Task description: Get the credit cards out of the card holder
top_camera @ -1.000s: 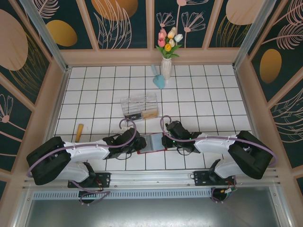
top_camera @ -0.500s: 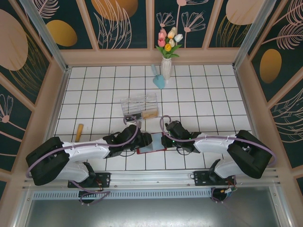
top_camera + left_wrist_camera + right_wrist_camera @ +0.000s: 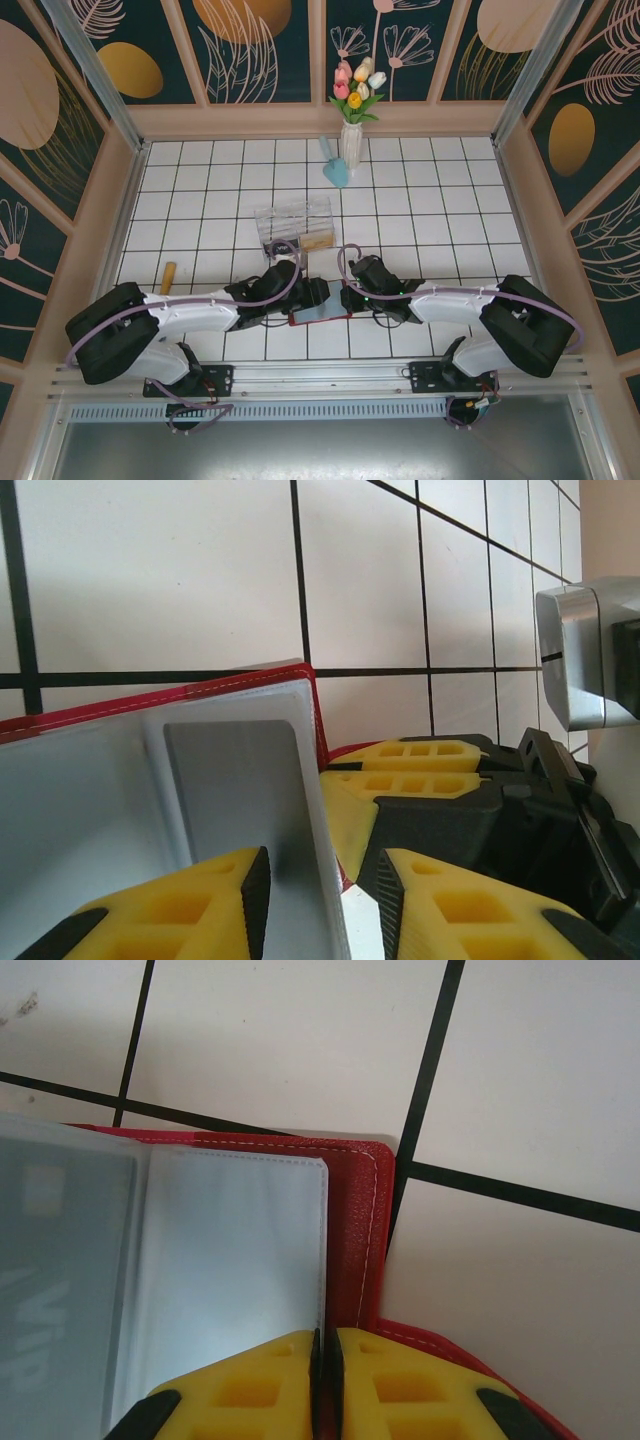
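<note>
The red fold-over card holder with blue-grey inner pockets (image 3: 322, 306) lies open on the white tiled surface (image 3: 420, 200), near its front edge and between the two end effectors. Both arms lie low and reach inward from their bases. The right end effector (image 3: 322, 1380) is clenched on the edge of the holder's clear sleeve. The left end effector (image 3: 320, 905) straddles a pocket edge with its jaws apart. A grey rectangular card (image 3: 235, 790) sits in that pocket.
</note>
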You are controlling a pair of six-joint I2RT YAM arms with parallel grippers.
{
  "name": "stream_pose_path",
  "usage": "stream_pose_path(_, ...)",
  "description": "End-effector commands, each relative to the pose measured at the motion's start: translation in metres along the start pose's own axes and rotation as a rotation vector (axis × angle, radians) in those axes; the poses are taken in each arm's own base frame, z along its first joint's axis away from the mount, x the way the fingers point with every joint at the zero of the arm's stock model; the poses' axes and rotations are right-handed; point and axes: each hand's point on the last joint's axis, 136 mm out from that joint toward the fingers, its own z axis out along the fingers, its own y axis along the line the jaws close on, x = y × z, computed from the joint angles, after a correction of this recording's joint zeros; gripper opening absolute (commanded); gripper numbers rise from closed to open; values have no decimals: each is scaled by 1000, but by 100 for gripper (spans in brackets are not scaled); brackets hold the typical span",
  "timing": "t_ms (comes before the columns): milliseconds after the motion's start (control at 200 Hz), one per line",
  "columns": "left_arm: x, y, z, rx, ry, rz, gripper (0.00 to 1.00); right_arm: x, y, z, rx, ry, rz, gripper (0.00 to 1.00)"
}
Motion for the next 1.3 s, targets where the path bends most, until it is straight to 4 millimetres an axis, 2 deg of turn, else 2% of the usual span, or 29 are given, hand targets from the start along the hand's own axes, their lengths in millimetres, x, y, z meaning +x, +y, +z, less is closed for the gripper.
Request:
stream_pose_path(0,-4,-9,2,22,-8,21,37,15,-13,2,44,39,11,15)
stream_pose_path(160,-4,-2,-4,11,-24,14,37,14,-12,1,44,36,10,16)
stream_pose_path(345,-9,19,-18,-65,-81,13,36,6,-4,-2,23,20,3,17)
stream_pose_path(405,-7,29,-20,-97,-85,12,36,4,-1,-3,14,18,-3,17)
stream_pose_path(586,2,68,-22,-209,-83,-2,27,-2,10,-8,-11,5,-16,18)
stream_pose_path(671,8,76,-20,-215,-71,-14,26,-6,20,-12,-30,-2,-35,18)
stream_pose_path(946,15,82,-13,-222,-42,-16,25,-21,60,-14,-52,-13,-119,18)
stream_pose_path(1296,16,84,-15,-218,-46,-21,25,-17,59,-9,-21,4,-136,19)
